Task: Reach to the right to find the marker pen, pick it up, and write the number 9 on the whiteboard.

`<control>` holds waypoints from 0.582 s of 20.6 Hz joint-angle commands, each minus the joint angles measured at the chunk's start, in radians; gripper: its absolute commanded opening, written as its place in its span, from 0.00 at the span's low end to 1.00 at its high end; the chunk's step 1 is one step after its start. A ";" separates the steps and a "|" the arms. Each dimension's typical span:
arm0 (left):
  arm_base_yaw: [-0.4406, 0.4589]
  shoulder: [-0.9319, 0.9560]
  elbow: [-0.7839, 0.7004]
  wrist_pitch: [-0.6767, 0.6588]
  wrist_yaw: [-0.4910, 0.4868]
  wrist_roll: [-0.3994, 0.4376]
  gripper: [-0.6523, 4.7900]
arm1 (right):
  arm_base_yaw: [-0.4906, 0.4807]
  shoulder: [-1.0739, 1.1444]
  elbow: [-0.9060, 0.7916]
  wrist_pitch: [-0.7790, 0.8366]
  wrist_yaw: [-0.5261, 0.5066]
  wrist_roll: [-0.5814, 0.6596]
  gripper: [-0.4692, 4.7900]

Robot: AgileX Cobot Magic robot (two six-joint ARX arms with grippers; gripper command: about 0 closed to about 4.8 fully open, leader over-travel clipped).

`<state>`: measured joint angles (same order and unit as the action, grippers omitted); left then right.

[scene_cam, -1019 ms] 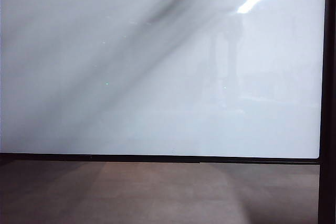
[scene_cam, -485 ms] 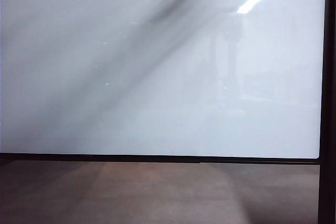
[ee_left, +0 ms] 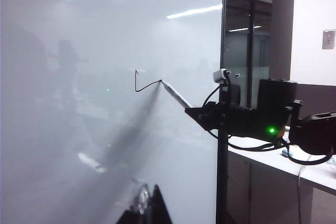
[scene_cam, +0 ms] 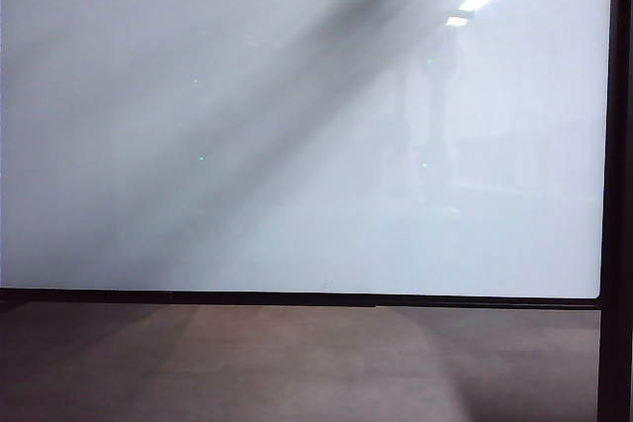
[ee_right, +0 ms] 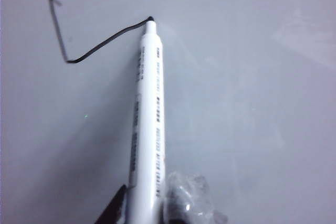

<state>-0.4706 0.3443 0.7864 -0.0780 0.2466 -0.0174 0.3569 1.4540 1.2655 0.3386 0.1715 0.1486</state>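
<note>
The whiteboard [scene_cam: 297, 195] fills the exterior view; only a slanted grey shadow crosses it, and neither gripper shows there. In the right wrist view my right gripper [ee_right: 149, 203] is shut on the marker pen [ee_right: 149, 108], a white barrel with black print. Its dark tip touches the whiteboard [ee_right: 252, 103] at the end of the thin black stroke of the number 9 [ee_right: 94, 51]. The left wrist view shows the same marker pen [ee_left: 176, 94], stroke [ee_left: 137, 83] and right gripper [ee_left: 193, 109] from the side. My left gripper [ee_left: 149, 208] is shut and empty, well away from the pen.
A narrow black frame [scene_cam: 297, 298] borders the board, with a brown wooden surface [scene_cam: 297, 363] below it. Past the board's edge the left wrist view shows the right arm's black body [ee_left: 268, 116] with a green light, loose cables and a white desk [ee_left: 294, 163].
In the exterior view the slanted shadow on the board has shifted to the right, and so has the dark smear near its top. The board itself has not moved.
</note>
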 commanded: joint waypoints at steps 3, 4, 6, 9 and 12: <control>0.000 0.002 0.003 0.011 0.001 0.002 0.11 | 0.002 -0.016 0.004 0.002 -0.021 0.005 0.08; 0.000 0.002 0.003 0.011 0.001 0.002 0.11 | 0.016 -0.024 0.003 -0.002 -0.020 0.005 0.08; 0.000 0.002 0.003 0.011 0.001 0.002 0.11 | 0.041 -0.040 -0.004 0.003 -0.020 0.000 0.08; 0.000 0.002 0.003 0.012 0.001 0.002 0.11 | 0.071 -0.066 -0.023 0.041 -0.020 -0.004 0.08; 0.000 0.002 0.003 0.012 0.001 0.002 0.11 | 0.098 -0.074 -0.019 0.056 -0.038 -0.024 0.08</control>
<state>-0.4702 0.3447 0.7864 -0.0784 0.2462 -0.0174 0.4515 1.3849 1.2400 0.3645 0.1452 0.1417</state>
